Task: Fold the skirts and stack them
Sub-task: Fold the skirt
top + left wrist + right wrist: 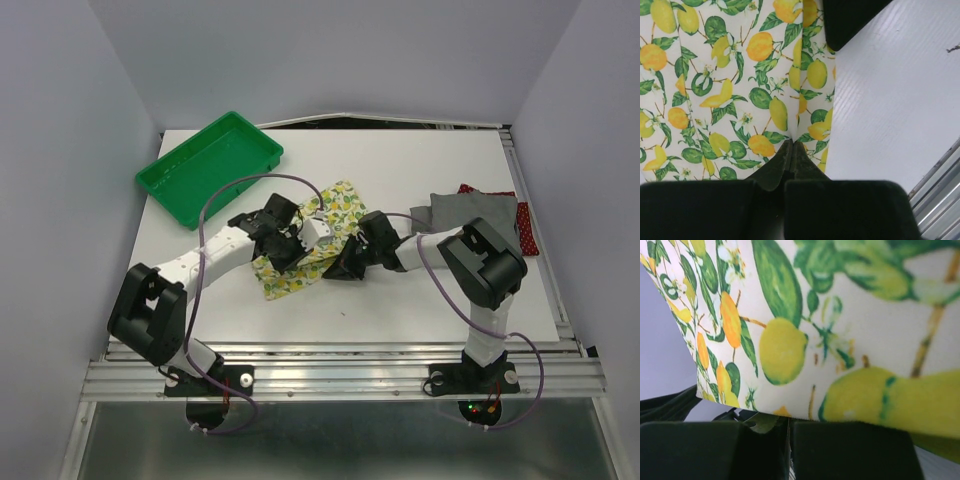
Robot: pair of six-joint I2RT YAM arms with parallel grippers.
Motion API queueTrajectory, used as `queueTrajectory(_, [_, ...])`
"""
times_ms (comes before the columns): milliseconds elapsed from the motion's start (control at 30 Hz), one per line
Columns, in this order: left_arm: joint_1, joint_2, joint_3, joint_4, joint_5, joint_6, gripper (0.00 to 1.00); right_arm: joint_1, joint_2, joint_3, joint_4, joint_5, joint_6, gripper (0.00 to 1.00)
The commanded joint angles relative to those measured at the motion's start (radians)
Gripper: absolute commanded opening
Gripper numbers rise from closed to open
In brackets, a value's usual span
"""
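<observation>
The lemon skirt (288,280) lay near the middle of the white worktop (400,300). In the overhead view its long axis ran on a slant from 1 o'clock down to 7 o'clock. The far end pointed toward the back wall and the near end toward the left arm's base.

Both arms reached in over the middle of the cloth and hid that stretch from above, so only the two ends showed. The left tool (790,150) was clenched, its tips pinching a fold of the printed fabric close to the skirt's edge, with bare worktop just beside it. The right tool (789,427) was also clenched on the same skirt. It gripped an edge that stood raised close to its wrist camera.

At about 2 o'clock from the lemon skirt, well apart, the grey skirt (455,212) lay rumpled. The red skirt (527,232) showed from beneath its far side, near the worktop's right edge.

A green tray (210,165) sat at 10 o'clock, near the back left corner and apart from the cloth.
</observation>
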State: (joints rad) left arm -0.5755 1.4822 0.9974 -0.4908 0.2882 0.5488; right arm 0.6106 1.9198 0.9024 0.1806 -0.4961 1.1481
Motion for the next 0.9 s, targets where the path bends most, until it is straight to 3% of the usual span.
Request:
queueTrajectory(0, [-0.017, -0.033, -0.003, -0.054, 0.052, 0.005, 0.0, 0.005, -0.005, -0.013, -0.089, 0.106, -0.027, 0.01])
queueTrajectory(333, [-0.043, 0.041, -0.118, 0.006, 0.072, 0.026, 0.0, 0.005, -0.013, 0.003, -0.113, 0.126, -0.05, 0.01])
queueTrajectory(467, [-0.043, 0.108, -0.114, 0.017, 0.039, 0.017, 0.0, 0.005, -0.03, 0.036, -0.168, 0.12, -0.131, 0.01])
queueTrajectory(567, [-0.043, 0.156, -0.098, 0.009, 0.04, 0.017, 0.0, 0.005, -0.076, 0.091, -0.283, 0.116, -0.235, 0.1])
queueTrajectory(600, [-0.041, 0.164, -0.097, 0.012, 0.042, 0.019, 0.0, -0.005, -0.105, 0.119, -0.321, 0.117, -0.263, 0.18])
queueTrajectory(733, [-0.041, 0.168, -0.077, 0.012, 0.052, 0.011, 0.0, -0.072, -0.183, 0.147, -0.505, 0.128, -0.37, 0.22])
queueTrajectory(867, [-0.041, 0.15, -0.031, 0.005, 0.088, -0.013, 0.0, -0.156, -0.22, 0.096, -0.535, 0.131, -0.433, 0.21])
